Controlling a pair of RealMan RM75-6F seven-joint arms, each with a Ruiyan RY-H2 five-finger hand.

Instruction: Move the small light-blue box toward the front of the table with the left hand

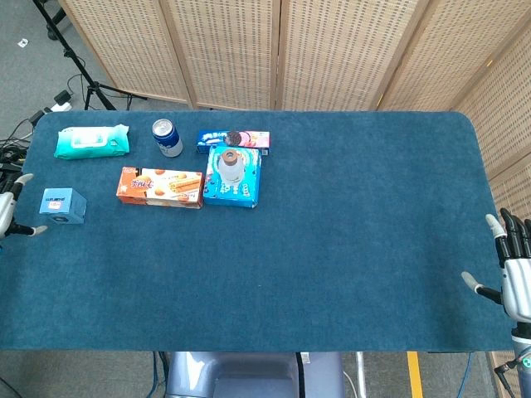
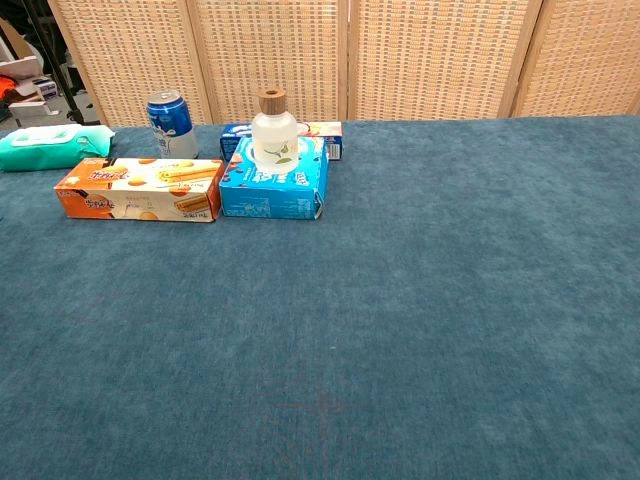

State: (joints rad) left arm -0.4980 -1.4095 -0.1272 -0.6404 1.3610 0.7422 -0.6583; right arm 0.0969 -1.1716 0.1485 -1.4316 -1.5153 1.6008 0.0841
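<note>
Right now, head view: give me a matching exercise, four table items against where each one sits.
Things:
1. small light-blue box
2. blue drink can
3. white bottle with wooden cap
4. green wipes pack

Places:
A. on the blue carton
B. far-left corner
C. left edge, beside the left hand
D. between wipes pack and cookie box

Pairs: 1-C, 2-D, 3-A, 4-B

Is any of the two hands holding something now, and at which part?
Nothing is held. The left hand is open beside the small light-blue box, apart from it. The right hand is open at the table edge.
</note>
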